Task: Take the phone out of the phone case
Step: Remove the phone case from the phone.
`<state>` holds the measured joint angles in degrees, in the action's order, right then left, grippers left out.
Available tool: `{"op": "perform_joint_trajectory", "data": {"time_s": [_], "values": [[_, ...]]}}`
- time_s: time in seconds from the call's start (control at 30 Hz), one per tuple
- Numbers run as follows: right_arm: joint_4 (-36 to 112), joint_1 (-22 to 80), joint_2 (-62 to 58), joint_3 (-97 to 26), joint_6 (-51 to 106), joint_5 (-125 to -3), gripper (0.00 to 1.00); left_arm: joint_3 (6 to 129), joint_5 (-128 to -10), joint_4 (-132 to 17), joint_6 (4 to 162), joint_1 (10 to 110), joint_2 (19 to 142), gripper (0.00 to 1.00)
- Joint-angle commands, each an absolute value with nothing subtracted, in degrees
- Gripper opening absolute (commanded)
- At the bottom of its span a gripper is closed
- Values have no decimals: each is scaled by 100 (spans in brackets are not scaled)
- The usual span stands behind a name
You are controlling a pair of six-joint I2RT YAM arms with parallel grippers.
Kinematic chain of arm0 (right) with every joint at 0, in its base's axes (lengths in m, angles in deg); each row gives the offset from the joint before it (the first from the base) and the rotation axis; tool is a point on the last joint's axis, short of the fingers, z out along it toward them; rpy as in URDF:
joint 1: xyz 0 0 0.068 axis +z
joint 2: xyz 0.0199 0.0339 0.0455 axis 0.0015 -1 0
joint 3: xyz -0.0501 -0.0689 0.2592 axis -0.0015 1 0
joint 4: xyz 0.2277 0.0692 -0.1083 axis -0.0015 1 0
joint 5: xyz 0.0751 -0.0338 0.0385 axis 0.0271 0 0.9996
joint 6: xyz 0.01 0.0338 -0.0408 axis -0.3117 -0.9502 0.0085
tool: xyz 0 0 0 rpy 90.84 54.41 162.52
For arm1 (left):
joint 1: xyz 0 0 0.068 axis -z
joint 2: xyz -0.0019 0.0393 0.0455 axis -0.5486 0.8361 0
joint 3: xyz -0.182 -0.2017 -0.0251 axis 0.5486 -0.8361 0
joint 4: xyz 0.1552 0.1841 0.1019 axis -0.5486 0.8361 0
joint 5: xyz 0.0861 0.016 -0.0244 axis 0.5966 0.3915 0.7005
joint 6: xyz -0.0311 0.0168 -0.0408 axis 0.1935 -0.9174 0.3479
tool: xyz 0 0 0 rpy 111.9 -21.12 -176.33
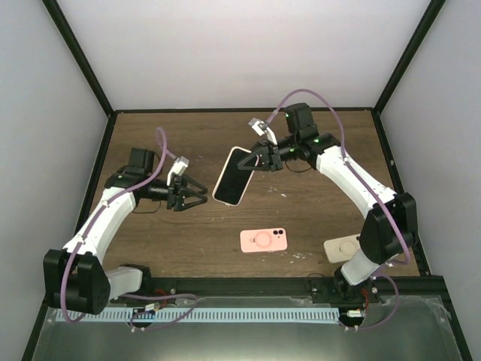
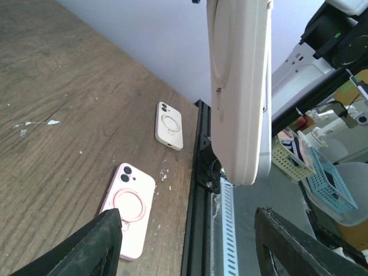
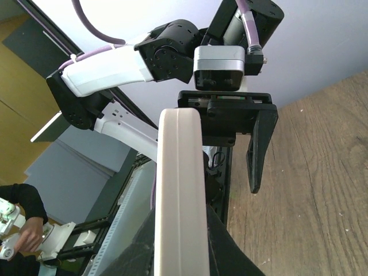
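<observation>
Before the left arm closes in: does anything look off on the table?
Nothing serious. White flecks dot the table, and a pink case and a beige case lie near its front edge.

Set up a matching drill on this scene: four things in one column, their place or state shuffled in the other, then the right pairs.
Column one
1. cased phone
2. pink case
3. cream case
4. left jaws

Column two
A. lying at the near right corner of the table
B. open, holding nothing
C. held up off the table in the right jaws
D. lying flat near the table's front middle

Pairs: 1-C, 2-D, 3-A, 4-B.
</observation>
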<state>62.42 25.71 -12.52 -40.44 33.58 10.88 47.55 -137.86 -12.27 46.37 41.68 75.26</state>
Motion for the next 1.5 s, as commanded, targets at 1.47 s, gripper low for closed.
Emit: {"op": "perform_joint_trajectory", "data": {"time_s": [1.47], "values": [[6704,3367,-1719,-4277,4088,1381,1,5285,-13351,-3187,6771,5076,7683,30]]}}
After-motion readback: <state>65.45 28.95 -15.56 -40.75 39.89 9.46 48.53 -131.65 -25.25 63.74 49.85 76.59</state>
